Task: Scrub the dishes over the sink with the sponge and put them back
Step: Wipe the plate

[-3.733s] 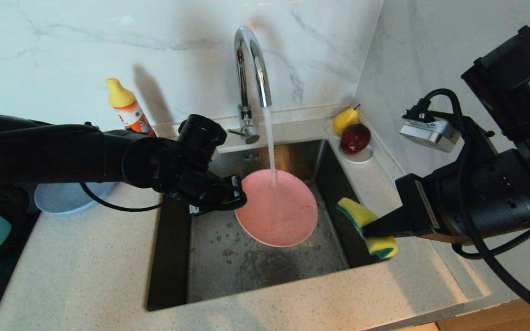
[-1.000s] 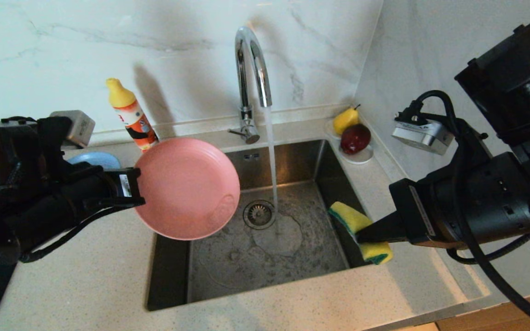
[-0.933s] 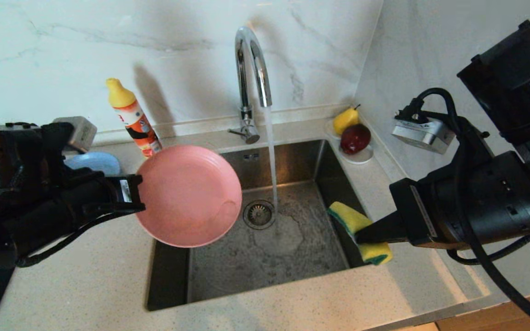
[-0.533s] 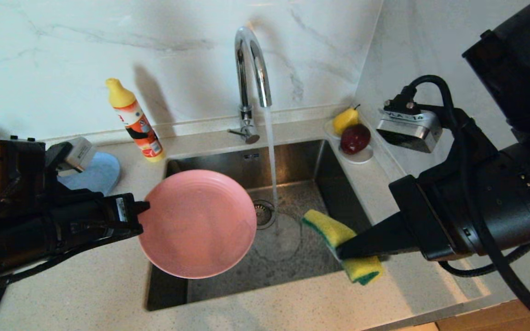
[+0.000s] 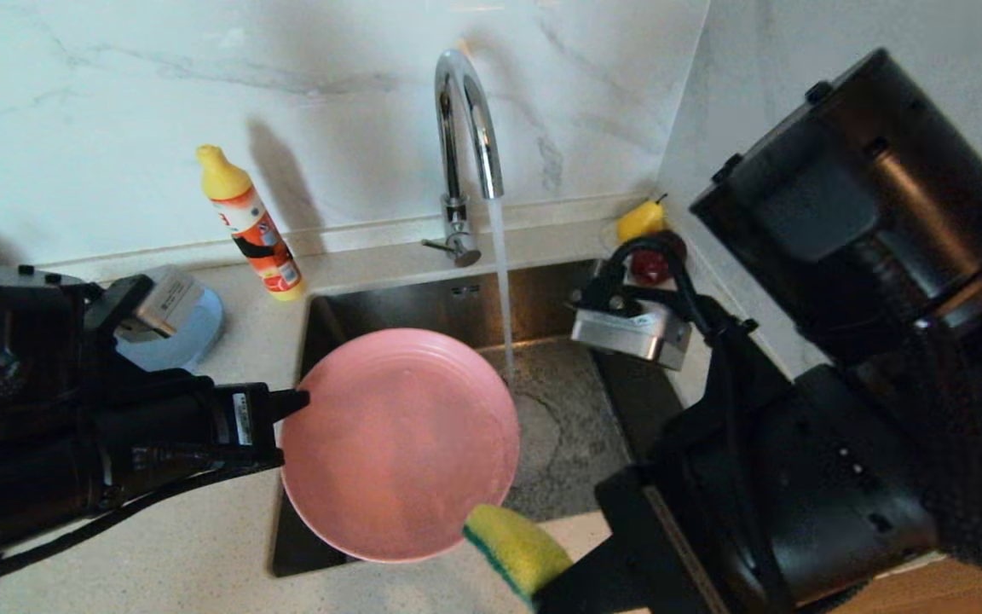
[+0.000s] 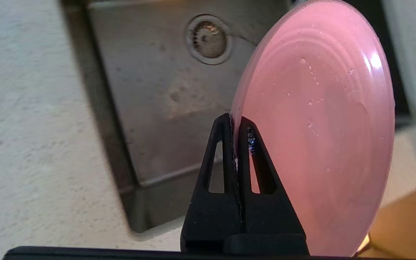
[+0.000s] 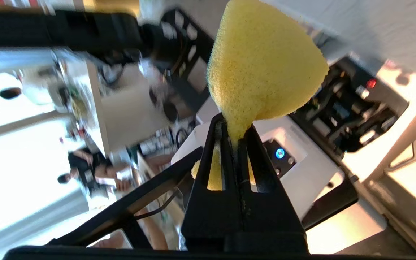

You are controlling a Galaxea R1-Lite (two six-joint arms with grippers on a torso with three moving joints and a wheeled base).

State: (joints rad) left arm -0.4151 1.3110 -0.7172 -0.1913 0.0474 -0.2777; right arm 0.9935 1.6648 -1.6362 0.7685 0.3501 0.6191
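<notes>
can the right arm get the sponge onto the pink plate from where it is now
Probably yes. The right gripper, shut on the sponge, sits just at the pink plate's near rim, with nothing between them; the left gripper holds the plate by its left edge.

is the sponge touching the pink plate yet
Cannot tell. In the head view the sponge overlaps the pink plate rim, with no contact or gap plainly shown.
</notes>
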